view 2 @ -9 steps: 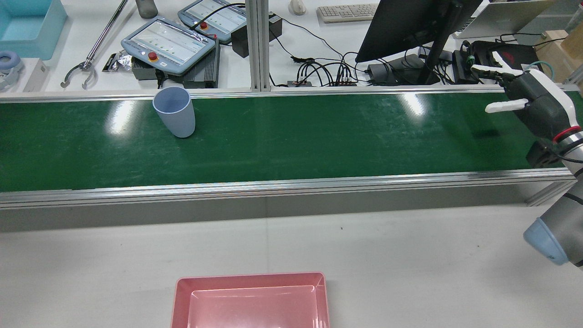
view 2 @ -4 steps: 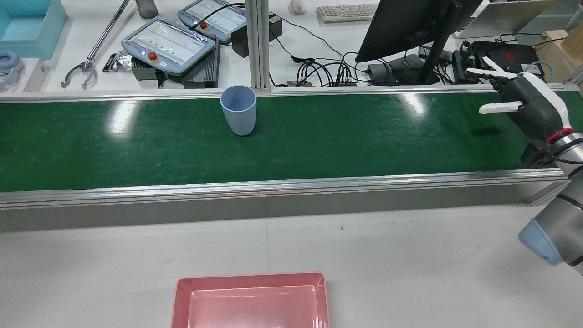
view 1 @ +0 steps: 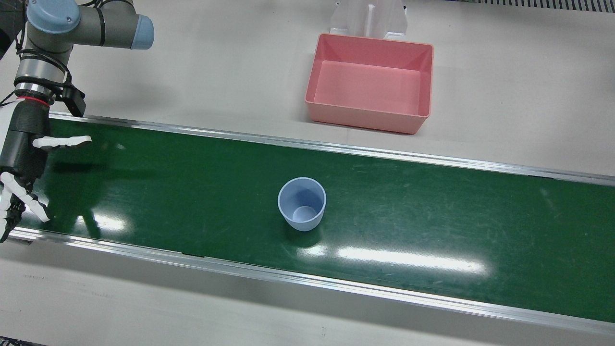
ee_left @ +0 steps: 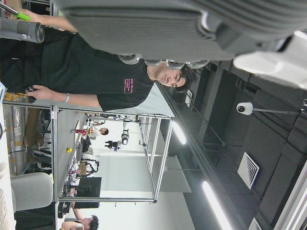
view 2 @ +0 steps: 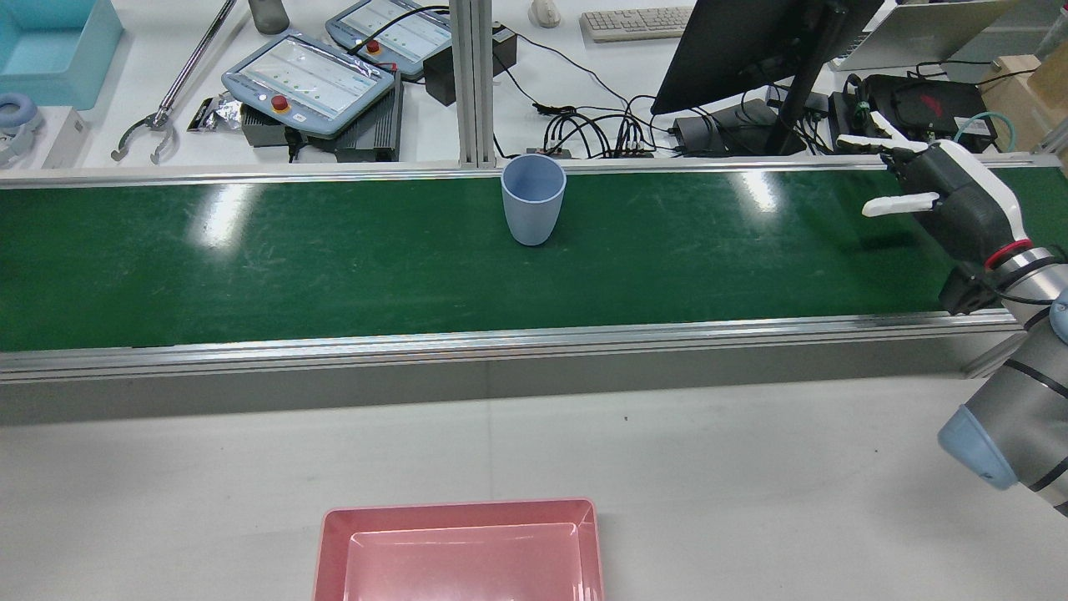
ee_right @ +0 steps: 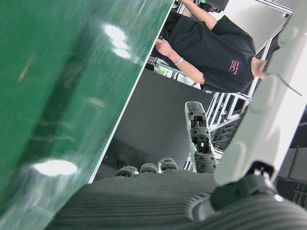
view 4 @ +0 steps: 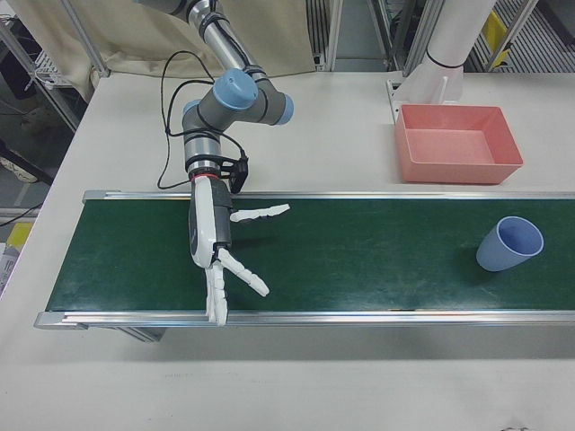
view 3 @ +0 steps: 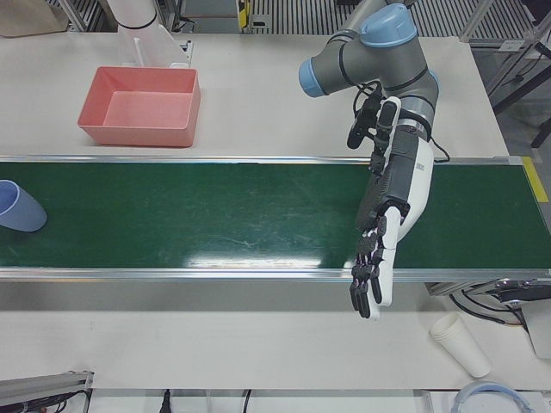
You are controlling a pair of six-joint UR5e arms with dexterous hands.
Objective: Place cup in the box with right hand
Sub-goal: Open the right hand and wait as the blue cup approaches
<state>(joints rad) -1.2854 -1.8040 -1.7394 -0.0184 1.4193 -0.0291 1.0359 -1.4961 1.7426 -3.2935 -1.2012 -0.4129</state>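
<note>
A light blue cup (view 2: pixel 533 200) stands upright and empty on the green conveyor belt (view 2: pixel 250 267), near its far rail. It also shows in the front view (view 1: pixel 301 204), the right-front view (view 4: pixel 509 244) and at the left edge of the left-front view (view 3: pixel 17 206). The pink box (view 2: pixel 459 509) sits empty on the grey table, off the belt; it also shows in the front view (view 1: pixel 365 117). My right hand (view 2: pixel 943 192) is open with fingers spread, above the belt's end, far from the cup; it shows too in the right-front view (view 4: pixel 216 242). My left hand (view 3: pixel 392 215) is open and empty over the belt's other end.
Aluminium rails (view 2: pixel 501 340) run along both sides of the belt. Behind the far rail are teach pendants (view 2: pixel 309 83), a monitor (view 2: pixel 751 50) and cables. A white paper cup (view 3: pixel 461 344) lies on the table near my left hand.
The cup has travelled along the belt toward my right hand, from the left part of the rear view to its middle. My right hand has shifted slightly toward the cup, still open.
</note>
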